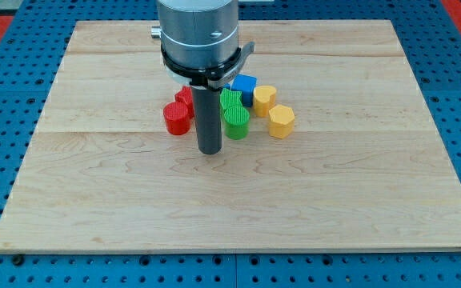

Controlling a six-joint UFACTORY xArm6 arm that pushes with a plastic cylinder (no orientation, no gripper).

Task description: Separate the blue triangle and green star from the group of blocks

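Tabletop: pale wooden board on blue pegboard, its bare front edge nearest the camera. Rod: dark and upright, hanging from a grey cylindrical mount at the view's top; my tip rests on the board at the near side of the cluster, between the red cylinder on the view's left and the green cylinder just beside it on the right; no pincer is fitted. Cluster: second red block and second green block partly hidden behind the rod, shapes unclear; blue block at the back; yellow heart-like block; yellow hexagon rightmost.
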